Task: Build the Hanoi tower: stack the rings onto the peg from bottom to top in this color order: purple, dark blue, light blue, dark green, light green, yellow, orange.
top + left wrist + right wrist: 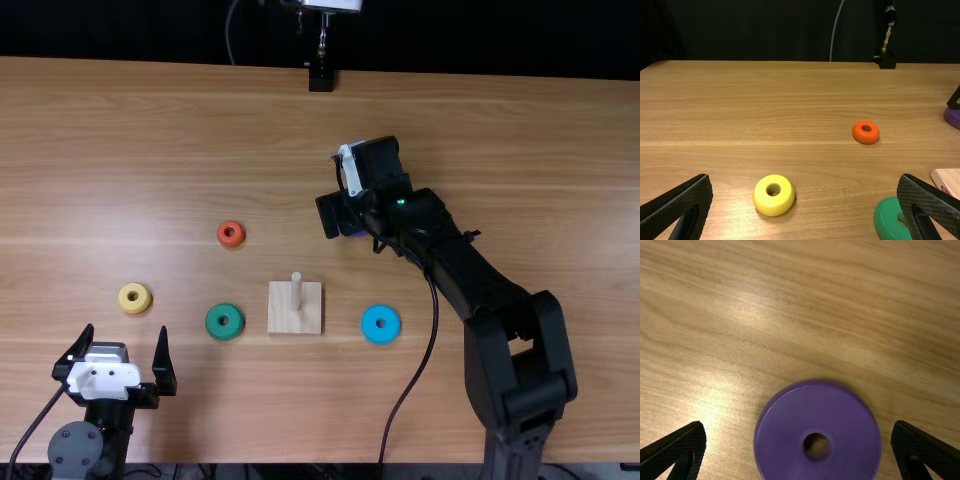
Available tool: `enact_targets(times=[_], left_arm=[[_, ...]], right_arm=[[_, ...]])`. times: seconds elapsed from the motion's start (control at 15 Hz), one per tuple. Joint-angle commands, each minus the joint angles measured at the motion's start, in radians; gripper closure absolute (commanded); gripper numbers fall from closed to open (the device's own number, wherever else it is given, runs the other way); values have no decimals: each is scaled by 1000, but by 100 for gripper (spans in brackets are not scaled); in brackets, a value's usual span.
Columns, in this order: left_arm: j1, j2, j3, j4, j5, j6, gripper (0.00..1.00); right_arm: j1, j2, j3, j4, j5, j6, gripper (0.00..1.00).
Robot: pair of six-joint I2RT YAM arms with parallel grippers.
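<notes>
Look at your right gripper [350, 226]. Its two fingers are wide apart, and they hold nothing. It points down at the purple ring [782, 440]. In the right wrist view, the ring sits between the two fingers, with a gap on each side, so they don't touch it. The ring lies flat on the table [470, 130], past the peg [296, 292] and a bit to the right.

Your left gripper [126, 332] is at the near left. Its fingers are wide apart too, with nothing in them. The yellow ring [125, 298] is just past its tips, on the far side. The green ring [213, 321] is to the right of that gripper, near the left side of the peg's block [280, 318]. The orange ring [222, 234] is farther away, past the green one. The blue ring [370, 324] is to the right of the block, on the near side of the purple one.
</notes>
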Motion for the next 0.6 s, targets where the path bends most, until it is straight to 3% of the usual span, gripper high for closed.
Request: enact_targets(times=[0.0, 0.53], left_arm=[[8, -12, -49, -18, -5, 15, 0], [8, -12, -49, -18, -5, 15, 0]], right_arm=[[-4, 8, 20, -1, -2, 5, 0], [-5, 55, 88, -152, 0, 5, 0]])
